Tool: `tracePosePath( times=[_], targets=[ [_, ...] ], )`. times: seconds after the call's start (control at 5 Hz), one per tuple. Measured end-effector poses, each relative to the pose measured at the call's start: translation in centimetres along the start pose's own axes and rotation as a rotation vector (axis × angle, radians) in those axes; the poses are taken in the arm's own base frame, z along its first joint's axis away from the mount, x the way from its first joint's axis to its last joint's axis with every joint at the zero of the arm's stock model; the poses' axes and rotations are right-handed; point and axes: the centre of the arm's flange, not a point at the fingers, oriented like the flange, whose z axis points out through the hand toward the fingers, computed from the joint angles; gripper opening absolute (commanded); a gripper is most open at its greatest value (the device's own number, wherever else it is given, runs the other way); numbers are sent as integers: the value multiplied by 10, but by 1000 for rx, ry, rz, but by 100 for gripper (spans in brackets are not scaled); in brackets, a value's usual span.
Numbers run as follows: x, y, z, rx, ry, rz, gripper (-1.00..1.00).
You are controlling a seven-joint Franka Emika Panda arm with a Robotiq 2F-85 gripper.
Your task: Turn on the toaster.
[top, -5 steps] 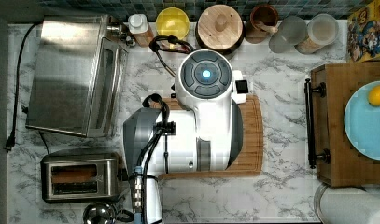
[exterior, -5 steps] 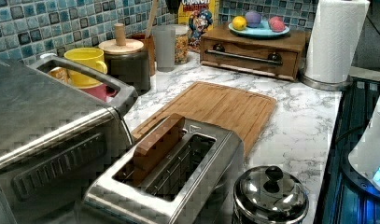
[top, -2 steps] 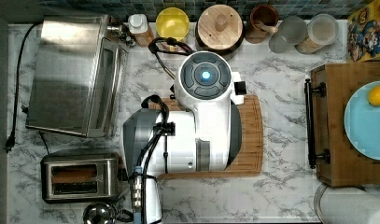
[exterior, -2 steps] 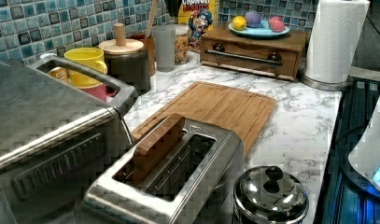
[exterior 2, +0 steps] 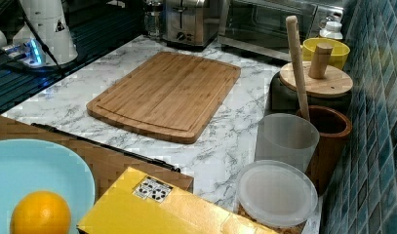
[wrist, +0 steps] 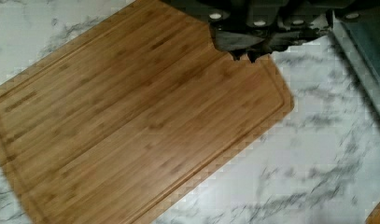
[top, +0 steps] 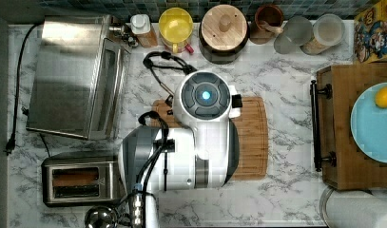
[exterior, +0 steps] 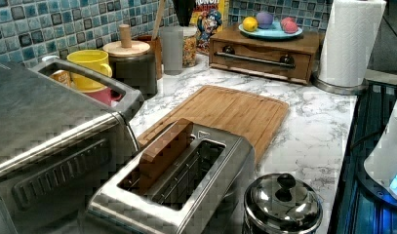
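Hovering over the cutting board (wrist: 131, 135), gripper (wrist: 250, 53) closed, holding nothing; toaster (top: 82, 182) unlabelled.

Top view gives you straight-down. Left view sits low, close by the toaster (exterior: 174, 183); right view looks from the opposite end. Wrist view's close. All share the cutting board (exterior 2: 169, 93).
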Motion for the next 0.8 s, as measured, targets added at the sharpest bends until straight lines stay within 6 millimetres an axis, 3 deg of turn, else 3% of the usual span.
tracePosePath(
  times=[0.2,0.8],
  targets=[
    [-26,-11,6,55,60,-105,-100],
    [-112,-55,33,22,30,-303,-100]
  ],
)
